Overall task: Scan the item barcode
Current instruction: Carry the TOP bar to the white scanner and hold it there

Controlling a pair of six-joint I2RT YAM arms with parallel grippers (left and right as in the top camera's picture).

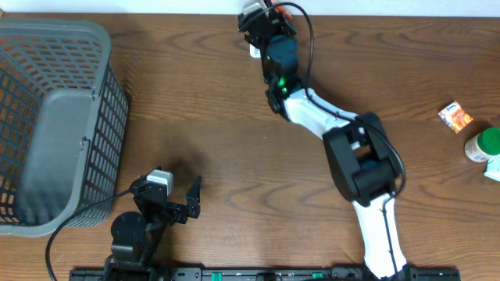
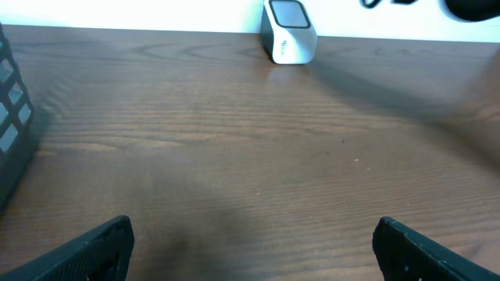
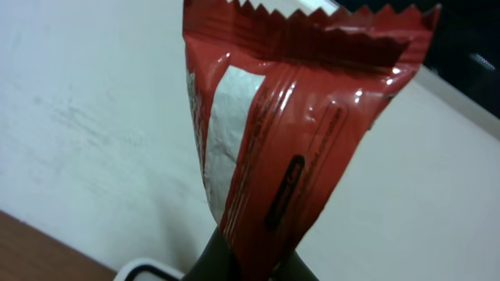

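Table [image 1: 234, 140]: brown wood; the scanner [image 2: 287, 31] stands at its far edge.
Basket [image 1: 55, 117]: grey mesh, well to the left of the scanner, toward the near side.
My right gripper [image 1: 260, 22]: directly above the scanner, jaws closed tight on the red packet [image 3: 289, 117].
My left gripper [image 1: 176, 199]: well apart from the scanner, at the near edge, jaws spread wide, holding nothing.
Scanner: white and grey, upright.
Red packet: just above the scanner, upright, zigzag edge on top, with a white panel on one side; the print is too blurred to read.
Green-lid bottle [image 1: 484, 144]: far to the right of the scanner.
Orange box [image 1: 455, 117]: near the bottle, on the scanner's side of it.
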